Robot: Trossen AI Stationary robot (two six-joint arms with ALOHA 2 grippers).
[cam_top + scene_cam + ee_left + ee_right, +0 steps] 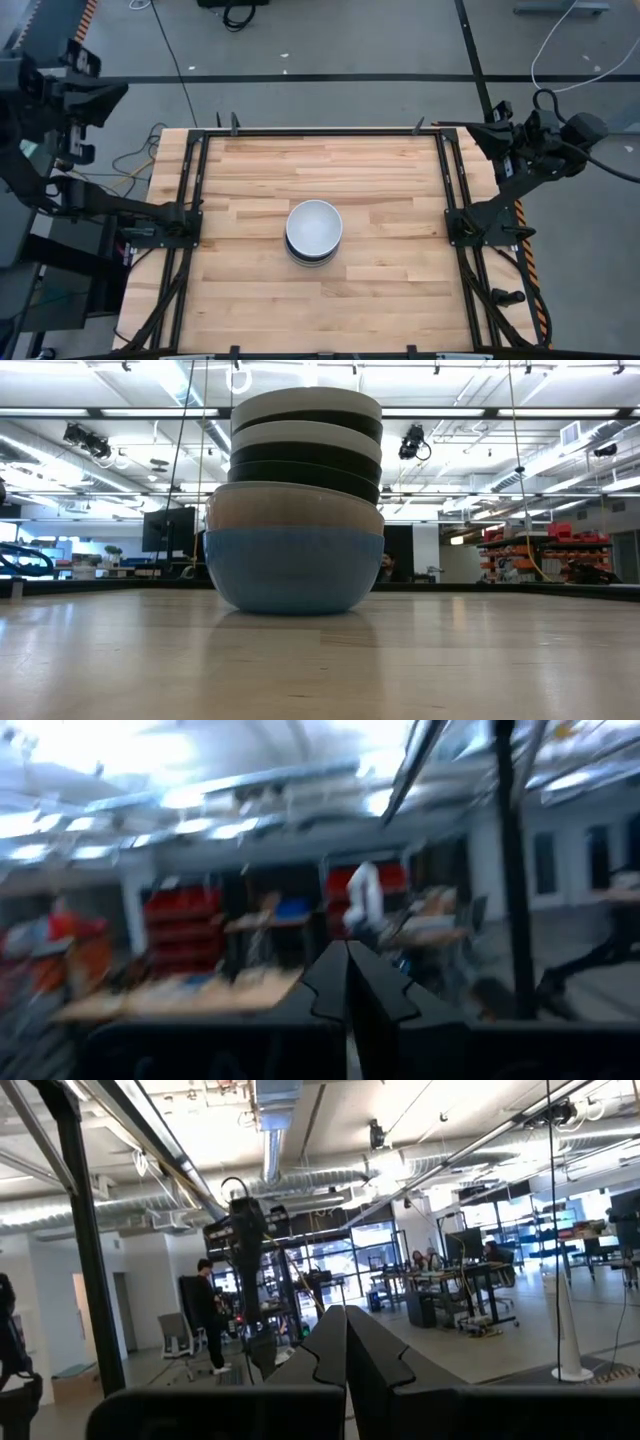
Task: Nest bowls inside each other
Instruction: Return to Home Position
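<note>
- One stack of bowls sits roughly mid-bench, all of them nested into each other.
- In the low view the blue bowl is at the bottom, touching the wood. A pale bowl sits right above it, then dark and light rims alternate up to the top.
- From above, the top bowl looks white or light grey, can't say which.
- The left pincer is off past the bench's left edge, well apart from the stack. Its fingers are pressed together, pinching nothing.
- The right pincer is out by the bench's right edge, also well apart from the stack. Fingers pressed together too, nothing in them.
- Both wrist views look out into the room, and a person stands out there in the right one.
</note>
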